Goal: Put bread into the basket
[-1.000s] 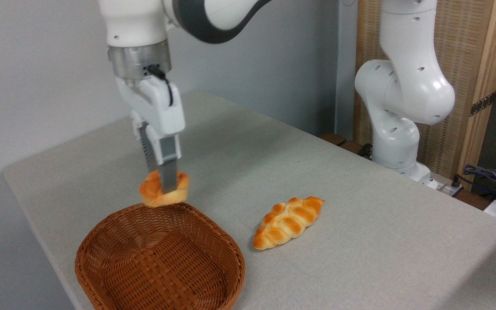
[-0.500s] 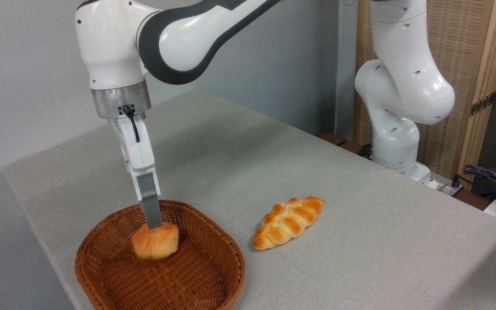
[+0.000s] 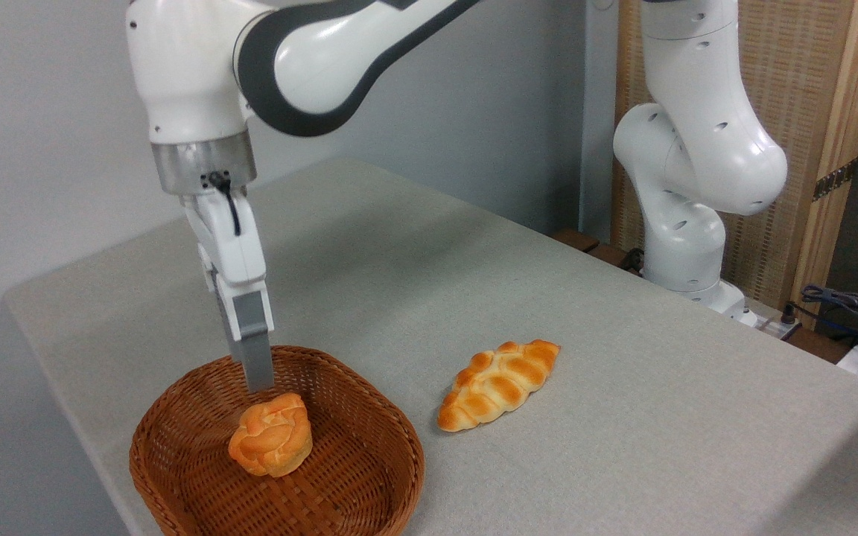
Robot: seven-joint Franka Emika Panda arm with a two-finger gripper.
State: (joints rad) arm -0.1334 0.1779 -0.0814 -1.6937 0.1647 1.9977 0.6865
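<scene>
I see the bun (image 3: 271, 434) lying free inside the basket (image 3: 369, 476) on the worktop (image 3: 623, 387). My claw (image 3: 254, 372) hangs just above it, holding nothing; edge-on, I cannot tell its gap. A braided loaf (image 3: 498, 383) lies right of the basket.

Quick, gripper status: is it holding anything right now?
Gripper: holding nothing; its tips hang just above the small round orange-golden knotted bun, which lies in the woven reddish-brown wicker basket. Seen side-on, so open or shut cannot be told.

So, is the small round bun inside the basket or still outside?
Inside. The bun lies on the basket floor, below the gripper.
</scene>
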